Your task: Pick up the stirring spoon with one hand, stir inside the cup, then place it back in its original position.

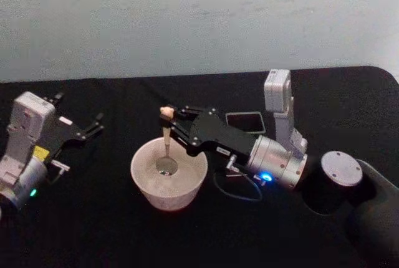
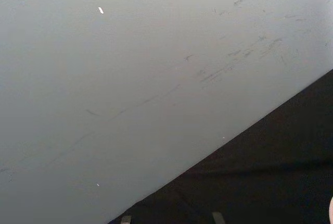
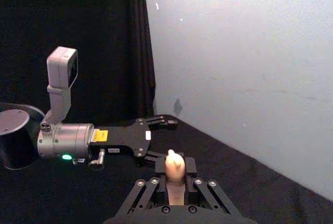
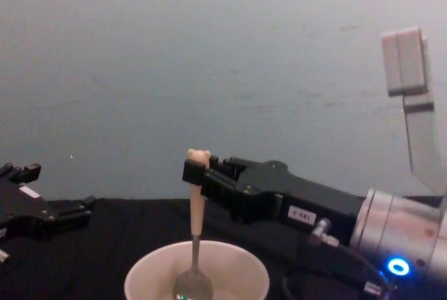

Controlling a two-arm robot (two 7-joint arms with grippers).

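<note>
1. Black-draped surface (image 1: 93, 230) under a pale wall (image 1: 187, 19). The cup (image 1: 168, 199) stands at centre of the head view, with the dark holder (image 1: 245, 114) near its upper right.
2. Right claw (image 1: 173, 123), centre frame, is clenched on the stirring spoon (image 1: 166, 146) just below its bear-head top. The bowl sits low inside the cup.
3. Risk: the grip is high on a slim handle, so stirring could make the spoon pivot or slip.
4. Risk: a wide sweep may press the shaft against the rim and tip or drag the cup.
5. Risk: the holder's narrow mouth leaves little margin on return, and a tilted spoon may catch its edge.
6. Left claw (image 1: 93, 124), released, sits at left frame, well apart.
</note>
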